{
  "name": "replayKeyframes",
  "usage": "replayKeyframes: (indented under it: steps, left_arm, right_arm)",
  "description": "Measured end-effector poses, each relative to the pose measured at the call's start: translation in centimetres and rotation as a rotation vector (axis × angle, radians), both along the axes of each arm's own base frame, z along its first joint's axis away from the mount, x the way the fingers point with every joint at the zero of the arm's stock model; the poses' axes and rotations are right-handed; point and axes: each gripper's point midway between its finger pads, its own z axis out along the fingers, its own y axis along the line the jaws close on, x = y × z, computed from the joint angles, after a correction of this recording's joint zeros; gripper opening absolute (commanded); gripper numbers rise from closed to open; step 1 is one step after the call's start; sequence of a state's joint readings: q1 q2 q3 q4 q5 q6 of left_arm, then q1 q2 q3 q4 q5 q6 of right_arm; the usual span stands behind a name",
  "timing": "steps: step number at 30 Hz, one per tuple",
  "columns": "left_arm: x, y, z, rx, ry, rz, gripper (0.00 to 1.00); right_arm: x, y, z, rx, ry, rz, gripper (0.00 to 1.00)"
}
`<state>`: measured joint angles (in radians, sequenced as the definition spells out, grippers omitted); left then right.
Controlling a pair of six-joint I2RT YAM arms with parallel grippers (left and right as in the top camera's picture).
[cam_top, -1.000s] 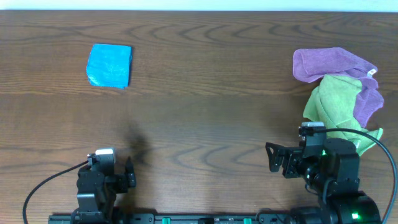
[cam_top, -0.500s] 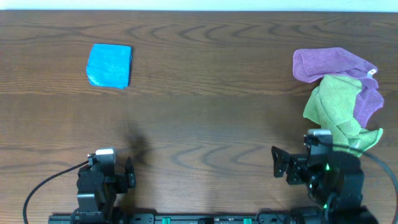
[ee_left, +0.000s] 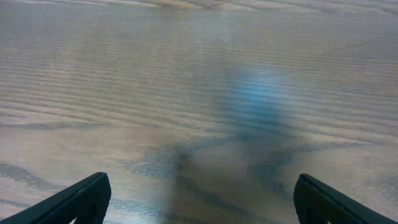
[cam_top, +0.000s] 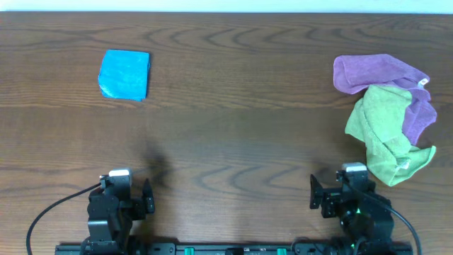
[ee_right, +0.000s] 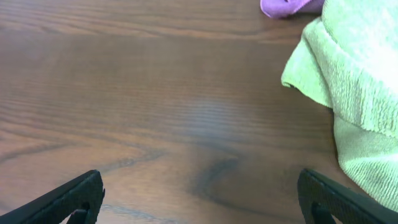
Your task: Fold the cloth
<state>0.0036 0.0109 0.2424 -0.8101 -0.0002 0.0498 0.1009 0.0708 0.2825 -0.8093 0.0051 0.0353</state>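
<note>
Overhead: the cloth (cam_top: 124, 74), sky-blue, sits in the upper left of the frame on the wooden table (cam_top: 233, 120), lying flat as a small compact near-square with nothing touching it. Upper right to mid right is a heap of two others: the purple cloth (cam_top: 375, 73) underneath and toward the far edge, and the lime-green cloth (cam_top: 386, 134) crumpled partly over it, with the two overlapping. Both arms are at the bottom edge. The left gripper (cam_top: 146, 197) is in the lower left, well apart from the blue cloth and roughly below it in frame. The right gripper (cam_top: 313, 196) is in the lower right, near the green cloth's bottom corner but not touching it. In the left wrist view the left gripper (ee_left: 202, 202) has its fingers (ee_left: 81, 198) spread wide, with only bare wood between them. In the right wrist view the right gripper (ee_right: 202, 196) is released too, its fingers (ee_right: 329, 198) far apart and nothing held. The green cloth fills the right side of that view, with a bit of purple at the top edge.
</note>
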Motion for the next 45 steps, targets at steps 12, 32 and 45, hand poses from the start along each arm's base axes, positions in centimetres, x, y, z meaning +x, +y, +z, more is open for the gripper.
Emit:
replayKeyframes:
  steps: [12,32,45]
  left_arm:
    - [0.0,0.0,0.0,0.000,0.000,0.000,0.95]
    - [0.0,0.0,0.0,0.000,0.000,0.000,0.95]
    - [0.0,0.0,0.0,0.000,0.000,0.000,0.95]
  right_arm:
    - [0.0,-1.6,-1.9,-0.020,0.013,-0.081,0.99]
    - [-0.3,-1.7,-2.6,-0.022,0.036,-0.083,0.99]
    - [-0.3,-1.7,-2.6,-0.022,0.036,-0.084,0.99]
